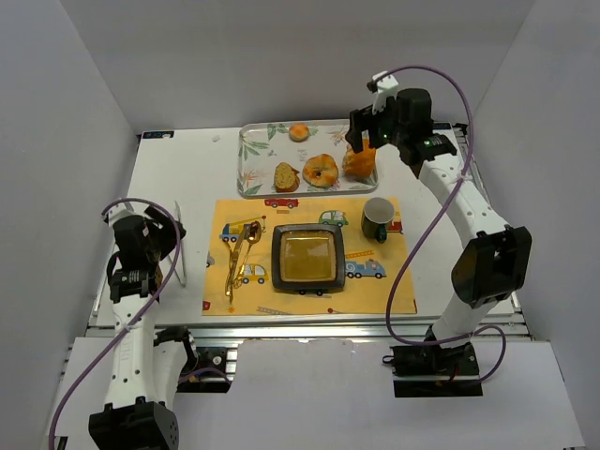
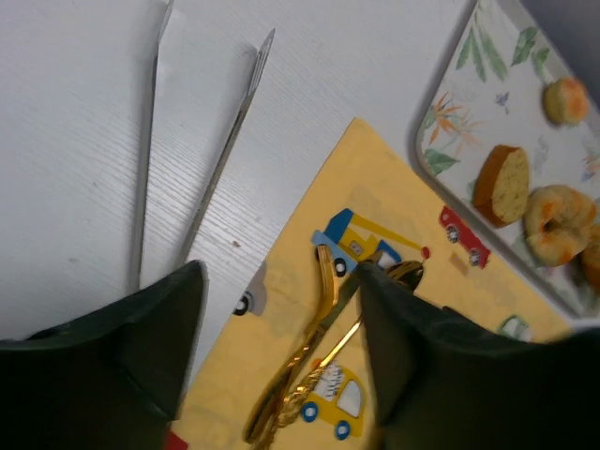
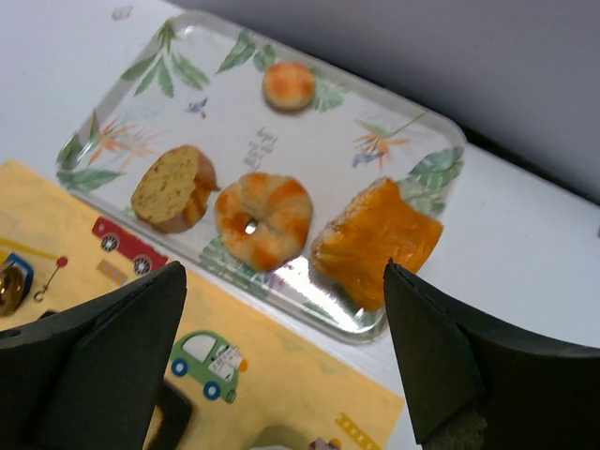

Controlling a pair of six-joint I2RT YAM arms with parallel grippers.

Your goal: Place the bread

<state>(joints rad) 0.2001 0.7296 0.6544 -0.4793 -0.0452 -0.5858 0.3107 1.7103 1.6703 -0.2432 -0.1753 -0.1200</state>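
— What's cut off?
— In the left wrist view the tray (image 2: 450, 94) runs past the right edge, and the gold cutlery (image 2: 323, 291) slips behind the left pincer (image 2: 279, 272).
— And overhead?
— The right pincer (image 1: 359, 141) overlaps the orange bread (image 1: 359, 167).

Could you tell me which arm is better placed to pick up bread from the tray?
Right: the right tool hovers open over the leafy rectangular tray; the left tool is by the silver metal tongs.
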